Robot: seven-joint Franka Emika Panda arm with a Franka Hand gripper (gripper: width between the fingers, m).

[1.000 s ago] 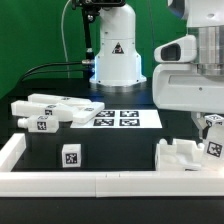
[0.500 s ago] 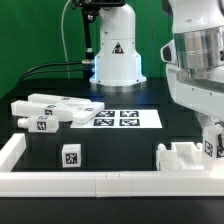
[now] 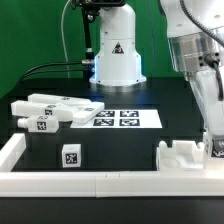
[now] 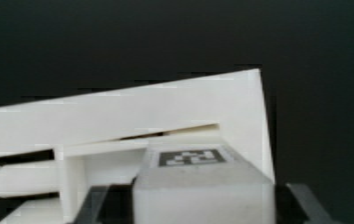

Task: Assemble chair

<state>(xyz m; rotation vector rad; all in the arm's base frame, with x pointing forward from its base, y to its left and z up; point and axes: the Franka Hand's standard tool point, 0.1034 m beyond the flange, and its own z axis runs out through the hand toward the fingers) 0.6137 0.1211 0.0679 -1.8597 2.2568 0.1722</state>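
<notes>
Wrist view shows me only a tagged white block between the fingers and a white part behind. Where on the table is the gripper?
Observer: The gripper, with that block, is low at the exterior view's right, beside a notched white part near the border rail.
Operator: Are other pieces close?
Observer: No. A small tagged cube stands apart, and more white parts lie at the exterior view's left.

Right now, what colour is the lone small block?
White block, black-and-white square pattern on front; clearest in exterior view.

Triangular warning sign point(image 3: 118, 47) on robot base point(image 3: 118, 70); no legible words or numbers.
</notes>
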